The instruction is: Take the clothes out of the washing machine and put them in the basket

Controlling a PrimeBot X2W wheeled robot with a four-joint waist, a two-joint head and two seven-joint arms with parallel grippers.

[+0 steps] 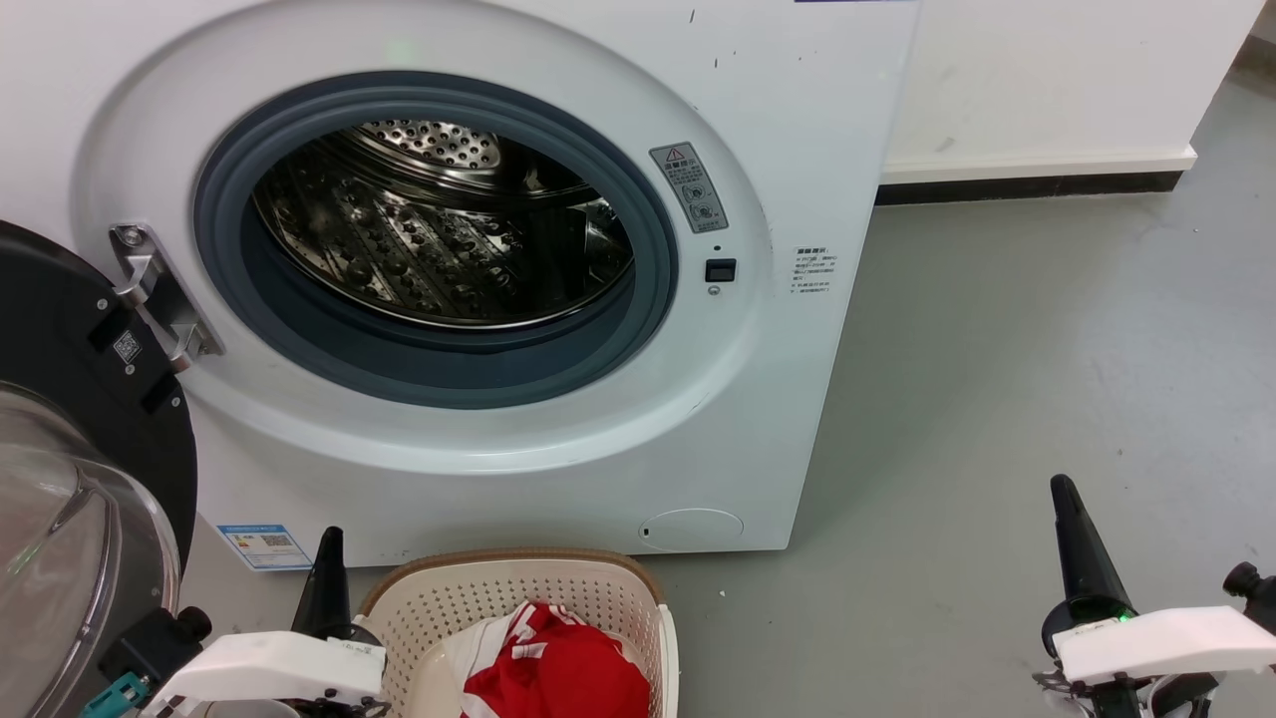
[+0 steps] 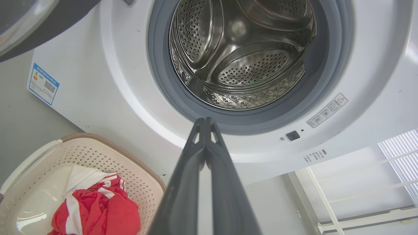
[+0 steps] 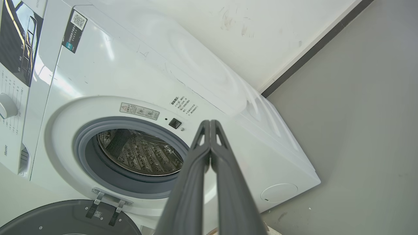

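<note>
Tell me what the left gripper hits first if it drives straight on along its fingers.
Most likely the washing machine: the shut left gripper aims at the grey seal at the porthole's lower edge. Depth is unclear; slightly higher, it would enter the drum.

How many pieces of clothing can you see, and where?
1: a red and white bundle in the basket before the washing machine; more may be folded inside it. The drum looks empty.

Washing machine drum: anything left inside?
The drum shows bare perforated steel with nothing lying in it. Its near lower edge is hidden behind the grey seal. The red clothes lie in the basket.
</note>
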